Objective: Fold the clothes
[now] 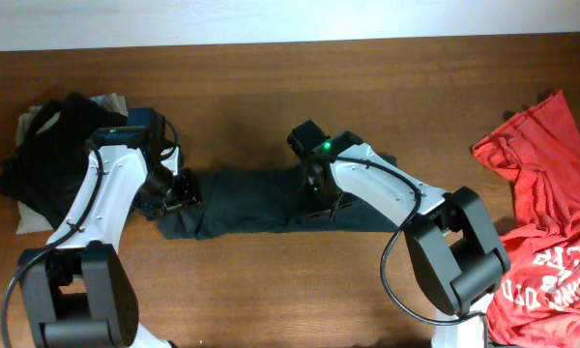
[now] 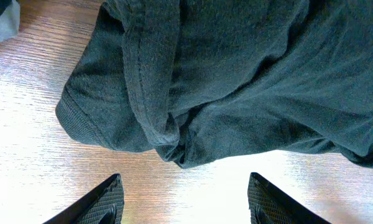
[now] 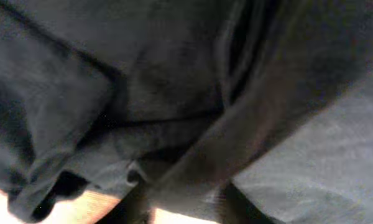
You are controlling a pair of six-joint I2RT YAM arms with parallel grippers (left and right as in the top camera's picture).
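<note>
**What the Table Carries**

A brown wooden table (image 1: 271, 77) is seen. A dark garment (image 1: 251, 198) (bunched into a long strip) is laid across its middle. A red shirt (image 1: 546, 213) is spread at the right edge, and a dark pile (image 1: 48, 145) is heaped at the left.

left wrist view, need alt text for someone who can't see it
A dark garment lies bunched on a wooden table, filling the upper frame, a hemmed edge at its left. The left gripper is open at the bottom edge, its black fingertips over bare wood, short of the cloth.
</note>
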